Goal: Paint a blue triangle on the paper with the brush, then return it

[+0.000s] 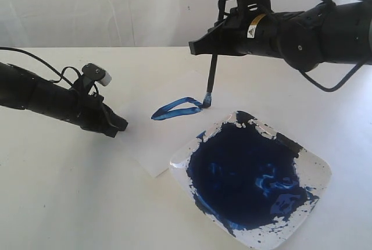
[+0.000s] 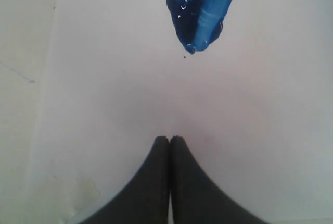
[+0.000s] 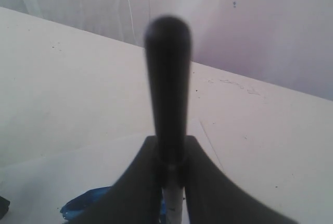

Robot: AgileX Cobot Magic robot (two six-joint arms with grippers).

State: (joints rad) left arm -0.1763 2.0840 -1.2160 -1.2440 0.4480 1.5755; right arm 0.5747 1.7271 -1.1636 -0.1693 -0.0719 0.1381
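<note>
1. I count two black robot arms over the off-white table (image 1: 58, 192), one on each side, and each arm has one gripper.
2. The right gripper (image 1: 204, 42) is clamped on the one thin, long paintbrush with a black handle (image 1: 213, 70). In the right wrist view the two fingers press on the handle (image 3: 167, 88) from both sides, and the rounded end of the handle sticks out above them.
3. The brush stands almost upright, only a little tilted. Its blue-stained tip is down on the one thin white rectangular sheet of paper (image 1: 151, 139).
4. On the paper there is one small, flat and long triangle outline in wet blue paint (image 1: 178, 109). The brush tip meets it at the right end of the outline, the end that is near the dish.
5. The left gripper (image 1: 119, 125) is empty, with its two fingers pressed together (image 2: 170, 139). It is low at the left side of the paper; I cannot tell if it touches the sheet.
6. In the left wrist view the pointed left end of the blue triangle (image 2: 205, 21) lies on the paper (image 2: 130, 78), well apart from the fingertips.
7. One square clear dish (image 1: 314, 165) sits at the near right corner of the paper. It holds one large pool of dark blue paint (image 1: 244, 180), with smears and splashes on its rim.
</note>
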